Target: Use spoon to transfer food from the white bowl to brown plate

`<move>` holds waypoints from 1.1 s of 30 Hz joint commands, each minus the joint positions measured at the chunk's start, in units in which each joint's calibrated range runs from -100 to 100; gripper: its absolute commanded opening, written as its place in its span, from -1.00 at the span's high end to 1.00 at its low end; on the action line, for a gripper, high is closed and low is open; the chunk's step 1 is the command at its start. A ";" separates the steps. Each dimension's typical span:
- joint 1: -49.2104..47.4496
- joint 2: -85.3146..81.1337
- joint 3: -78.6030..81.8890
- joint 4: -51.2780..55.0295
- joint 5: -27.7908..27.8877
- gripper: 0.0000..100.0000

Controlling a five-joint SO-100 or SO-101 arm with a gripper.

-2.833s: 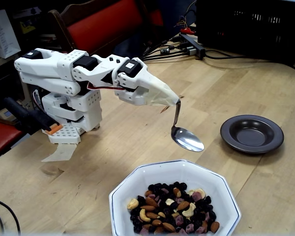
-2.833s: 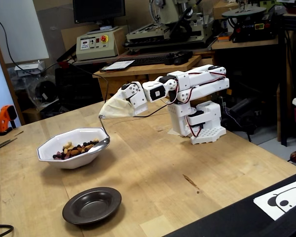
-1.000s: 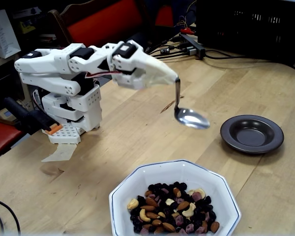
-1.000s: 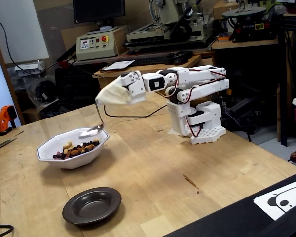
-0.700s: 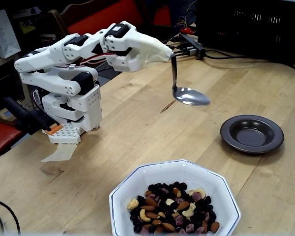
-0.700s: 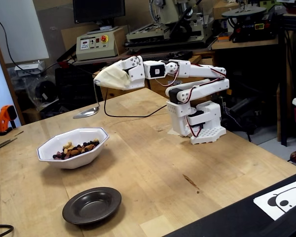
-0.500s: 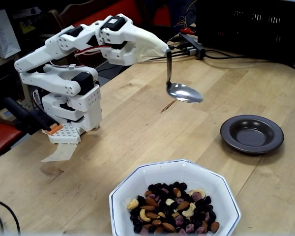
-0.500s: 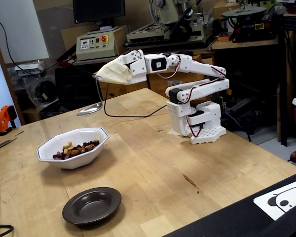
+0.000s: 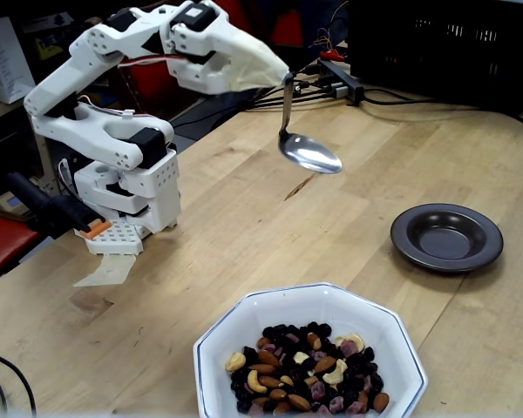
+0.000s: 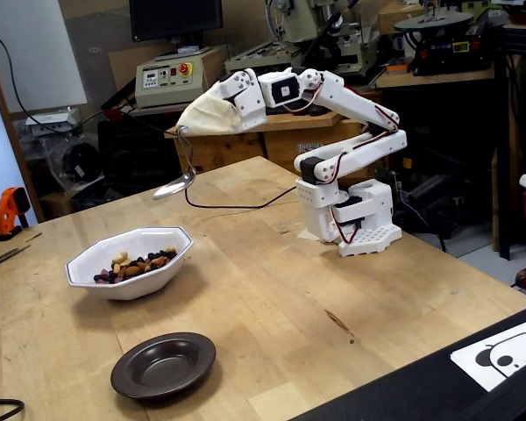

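Observation:
The shiny silver spoon (image 9: 310, 154) (image 10: 174, 186) hangs high above the table with nothing in its oval bowl. Its handle end disappears into cream tape wrapped over my gripper (image 9: 279, 74) (image 10: 186, 127), which is shut on it; the fingers themselves are hidden by the tape. The white bowl (image 9: 244, 309) (image 10: 83, 263), octagonal with a blue rim line, holds the food (image 9: 305, 379) (image 10: 136, 261), a mix of nuts and dark dried fruit. The spoon is well above and beyond the bowl. The brown plate (image 9: 405, 239) (image 10: 127, 373) sits with nothing on it beside the bowl.
The arm's white base (image 9: 126, 200) (image 10: 359, 219) stands on the wooden table. Cables and a power strip (image 9: 340, 78) lie at the table's far edge near a black crate (image 9: 444, 43). A printed sheet (image 10: 508, 351) lies at the near right corner.
The arm has lifted the spoon from just above the bowl to a high position and drawn it back, away from the bowl. Bowl, food and plate have not moved.

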 commanded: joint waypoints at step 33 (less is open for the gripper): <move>-0.05 28.79 -2.92 -35.83 0.10 0.92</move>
